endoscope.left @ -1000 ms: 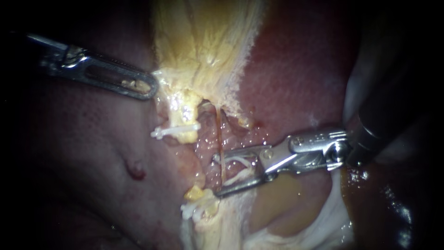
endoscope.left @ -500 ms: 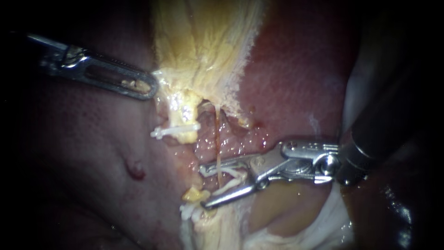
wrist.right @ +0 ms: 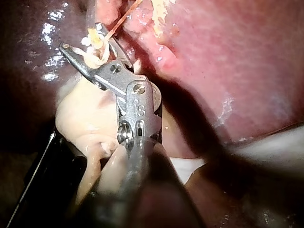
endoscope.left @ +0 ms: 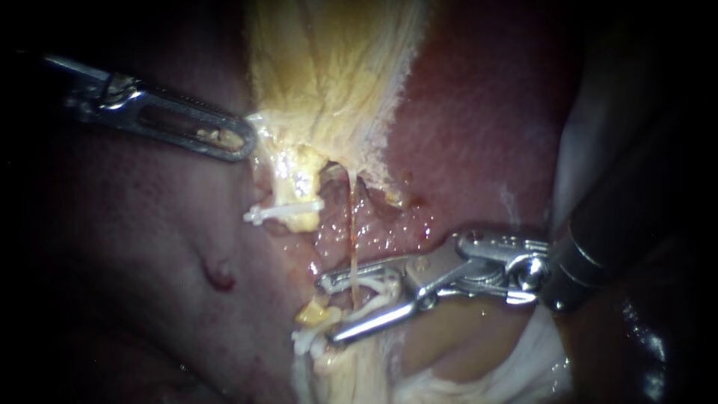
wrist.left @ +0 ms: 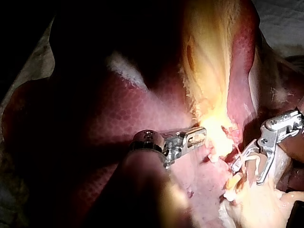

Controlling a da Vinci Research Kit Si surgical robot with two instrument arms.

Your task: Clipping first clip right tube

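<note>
Left instrument (endoscope.left: 238,142) clamped on gallbladder (endoscope.left: 329,75) edge, held aside, likely to stretch tube (endoscope.left: 351,224) bare. Right instrument (endoscope.left: 329,309) jaws apart, carrying white clip (endoscope.left: 378,288), both touching it, set astride tube well below gallbladder, likely so clip could close squarely across it.

Endoscope view: light pools on gallbladder (endoscope.left: 329,67) and nearby liver (endoscope.left: 479,135); edges drop to black. Glints on right instrument (endoscope.left: 327,310) metal, its white clip (endoscope.left: 380,286), wet tissue. Left wrist view: gallbladder glares, liver deeply shadowed. Right wrist view: shaft shadow crosses liver.
</note>
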